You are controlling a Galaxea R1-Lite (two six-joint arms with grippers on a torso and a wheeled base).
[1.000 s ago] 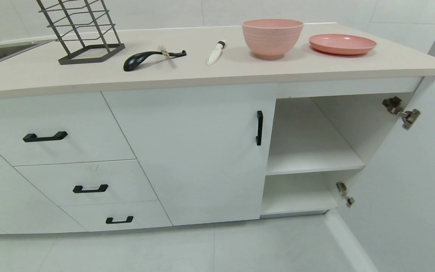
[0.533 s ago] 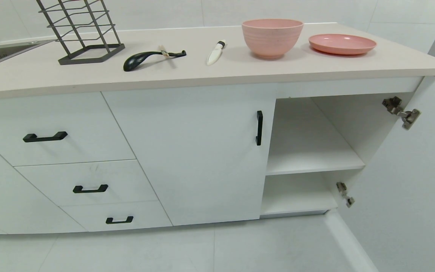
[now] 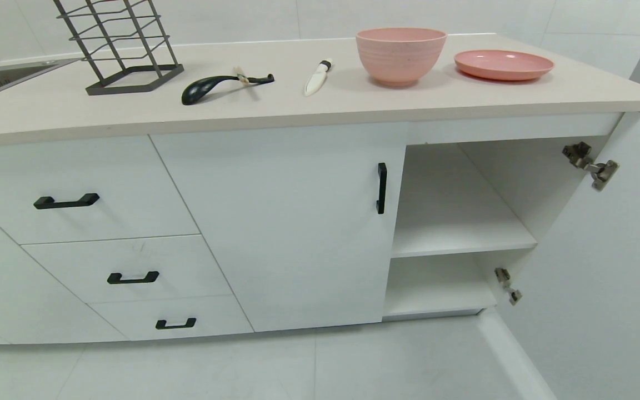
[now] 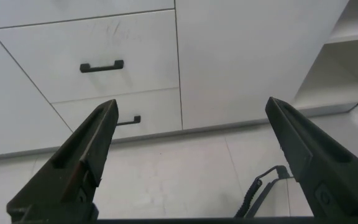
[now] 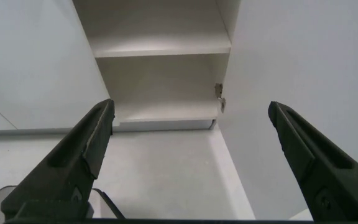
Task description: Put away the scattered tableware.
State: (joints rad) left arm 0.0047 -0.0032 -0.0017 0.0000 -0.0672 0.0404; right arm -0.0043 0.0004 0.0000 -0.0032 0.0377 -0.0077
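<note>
Left gripper (image 4: 191, 106) is wide open with nothing in it, hanging low in front of the drawers (image 4: 101, 65), and the right gripper (image 5: 191, 104) is spread open and empty too, pointed at the open cabinet's lower shelf (image 5: 160, 112). Honestly only the grippers have moved a little over the last second: the head view looks identical, nothing on the counter has budged. So I'd say the actual tidying hasn't kicked off yet. All the tableware sits up on the countertop (image 3: 464, 97): white knife (image 3: 318, 76) at 12 o'clock in the head view, pink bowl (image 3: 400, 55) at 1, pink plate (image 3: 503, 64) just beside it toward 2, and the black spoon (image 3: 209, 88) at 11 with something small across its handle that I can't make out. A wire rack (image 3: 123, 50) stands at 10:30. The cabinet door (image 3: 603, 266) at 4 o'clock is swung open, shelves bare, so my guess is the bowl or plate goes in there first.
</note>
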